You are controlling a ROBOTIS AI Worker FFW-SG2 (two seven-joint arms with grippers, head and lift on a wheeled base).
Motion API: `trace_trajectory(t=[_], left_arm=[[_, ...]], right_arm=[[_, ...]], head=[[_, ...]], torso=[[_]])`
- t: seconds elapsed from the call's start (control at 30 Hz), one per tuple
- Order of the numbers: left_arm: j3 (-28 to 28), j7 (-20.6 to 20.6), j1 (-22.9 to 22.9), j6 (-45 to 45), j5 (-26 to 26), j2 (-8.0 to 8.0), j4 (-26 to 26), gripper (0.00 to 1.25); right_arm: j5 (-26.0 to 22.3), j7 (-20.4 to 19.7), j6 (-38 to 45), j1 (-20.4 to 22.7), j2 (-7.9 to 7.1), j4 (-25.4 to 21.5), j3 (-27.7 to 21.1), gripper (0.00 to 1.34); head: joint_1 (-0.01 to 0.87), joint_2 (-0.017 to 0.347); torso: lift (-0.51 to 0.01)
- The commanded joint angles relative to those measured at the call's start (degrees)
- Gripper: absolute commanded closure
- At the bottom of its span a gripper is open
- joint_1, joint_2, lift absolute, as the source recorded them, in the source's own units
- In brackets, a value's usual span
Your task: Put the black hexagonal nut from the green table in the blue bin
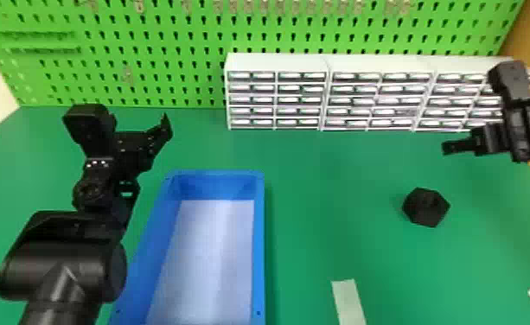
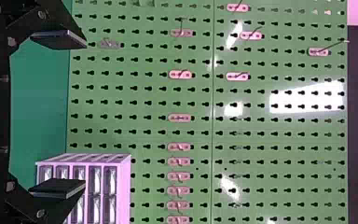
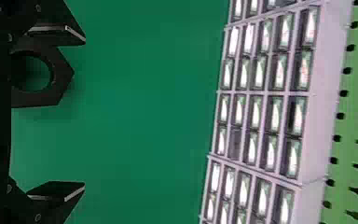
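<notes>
Head view (HV): I had the black hexagonal nut (image 1: 426, 207) on the green table (image 1: 328, 194), R of the blue bin (image 1: 259, 259) and well apart from it. R gripper (image 1: 460, 146) was up near the R edge, beyond the nut. R wrist cam: its fingers (image 3: 70, 191) stood wide apart, nothing held; nut lay on the table w/ its round hole in sight, partly hidden by the gripper body.

L gripper (image 1: 140, 144) was over the table at the L, by the bin's far L corner. L wrist cam: fingers (image 2: 58, 187) wide apart too, nothing btwn them. Also logged in HV: white drawer units (image 1: 276, 62) along the green pegboard (image 1: 147, 47), pale strip (image 1: 349, 302) on table btwn bin & nut, nearer me.
</notes>
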Motion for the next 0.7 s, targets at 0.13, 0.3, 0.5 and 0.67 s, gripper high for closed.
trace_trajectory(t=[0.13,0.3,0.5,0.67], left_arm=[[0.04,-0.13,-0.17,0.0,-0.05,0.0,-0.45,0.22],[-0.04,-0.31,-0.17,0.0,-0.05,0.0,-0.71,0.22],[-0.04,-0.4,-0.26,0.0,-0.05,0.0,-0.89,0.22],[-0.13,-0.4,-0.43,0.0,-0.05,0.0,-0.89,0.22]], right_arm=[[4.19,5.81,-1.28,-3.67,0.11,10.13,4.19,0.2],[4.36,6.07,-3.13,-4.73,1.08,14.87,5.6,0.2],[5.68,6.16,-5.77,-5.96,3.1,19.79,5.6,0.2],[7.18,6.16,-8.32,-7.28,5.12,24.54,5.69,0.2]], head=[[0.686,0.051],[0.686,0.051],[0.686,0.051],[0.686,0.051]], torso=[[-0.096],[-0.096],[-0.096],[-0.096]])
